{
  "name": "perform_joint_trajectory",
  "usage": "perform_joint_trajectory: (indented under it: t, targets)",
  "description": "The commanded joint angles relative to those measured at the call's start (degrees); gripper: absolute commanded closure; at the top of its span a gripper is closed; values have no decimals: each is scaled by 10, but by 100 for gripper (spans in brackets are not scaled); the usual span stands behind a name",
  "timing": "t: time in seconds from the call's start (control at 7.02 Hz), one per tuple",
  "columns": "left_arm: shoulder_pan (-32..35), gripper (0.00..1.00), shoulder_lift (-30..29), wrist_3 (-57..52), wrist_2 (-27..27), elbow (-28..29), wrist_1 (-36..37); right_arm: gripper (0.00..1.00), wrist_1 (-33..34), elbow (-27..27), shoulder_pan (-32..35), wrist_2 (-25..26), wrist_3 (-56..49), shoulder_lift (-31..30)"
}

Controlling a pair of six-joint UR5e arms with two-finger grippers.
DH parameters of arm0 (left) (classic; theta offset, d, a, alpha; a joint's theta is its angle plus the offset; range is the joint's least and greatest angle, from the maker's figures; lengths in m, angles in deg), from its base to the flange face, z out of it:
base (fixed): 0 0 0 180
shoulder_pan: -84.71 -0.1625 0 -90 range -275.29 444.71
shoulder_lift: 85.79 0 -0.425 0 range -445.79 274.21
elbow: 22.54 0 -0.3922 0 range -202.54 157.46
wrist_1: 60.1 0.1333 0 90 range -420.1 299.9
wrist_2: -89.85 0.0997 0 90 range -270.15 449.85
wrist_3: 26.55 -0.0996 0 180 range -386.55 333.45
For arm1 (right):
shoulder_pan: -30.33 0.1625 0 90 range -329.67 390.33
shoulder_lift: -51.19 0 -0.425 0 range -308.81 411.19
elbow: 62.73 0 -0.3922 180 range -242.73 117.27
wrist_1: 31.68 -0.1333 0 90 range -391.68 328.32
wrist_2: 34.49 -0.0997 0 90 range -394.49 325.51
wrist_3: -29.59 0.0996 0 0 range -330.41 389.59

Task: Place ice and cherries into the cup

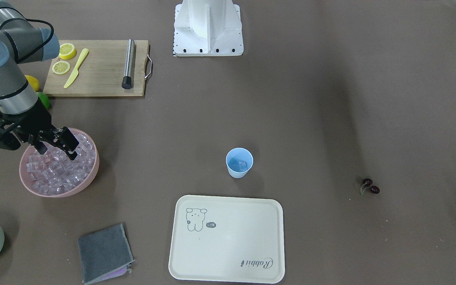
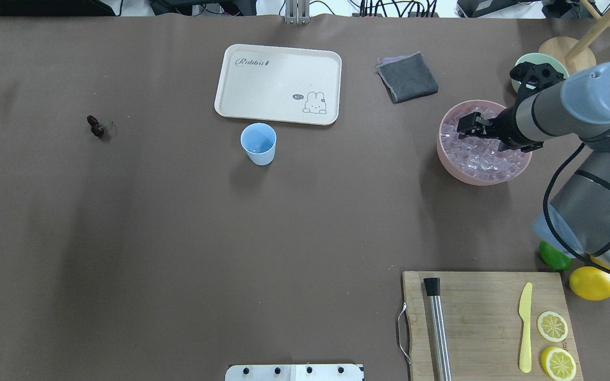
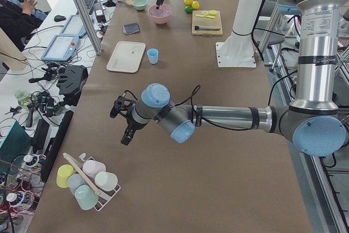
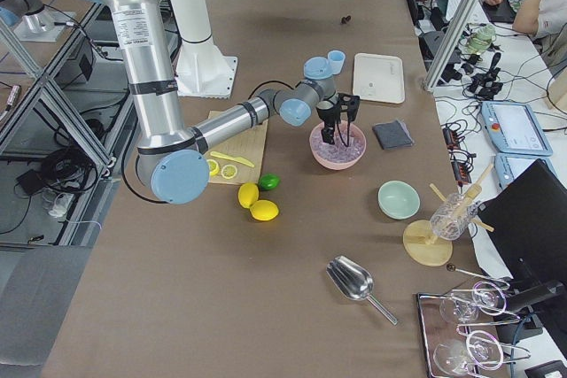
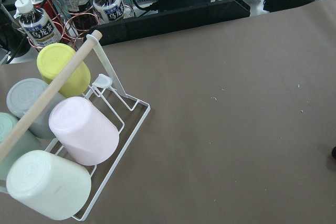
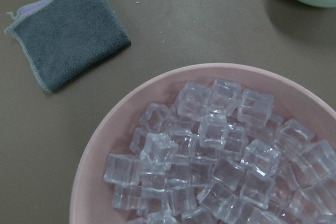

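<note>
Your right tool (image 1: 58, 153) hangs over the bowl (image 1: 90, 174), well to the robot's right of the cup (image 1: 239, 163), because that is where the ice (image 1: 54, 176) is heaped. The wrist bends steeply down, its fingers spread wide with nothing between them, poised, I judge, to pick a cube. One cube lies in the cup. The cherries (image 1: 370, 187) sit on the worktop well to the cup's other side. The left tool (image 3: 121, 126) hovers farther out that way; you cannot tell how open it is.
</note>
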Motion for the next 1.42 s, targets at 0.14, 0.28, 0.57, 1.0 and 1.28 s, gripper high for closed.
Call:
perform_joint_trajectory:
  t: [0.14,0.28,0.57,1.0,1.28]
  targets:
    - [-1,2,1,-2,0,0,0,21,3,-2,-16,18,0,-8]
    - [-1,2,1,-2,0,0,-1,21,3,-2,-16,18,0,-13]
    - [-1,2,1,-2,1,1,-6,21,2,-2,-22,18,1,-17]
    - [-1,2,1,-2,1,1,-6,33,2,-3,-30,18,0,-12]
    - [-1,2,1,-2,1,3,-6,38,3,-1,-29,16,-7,-11]
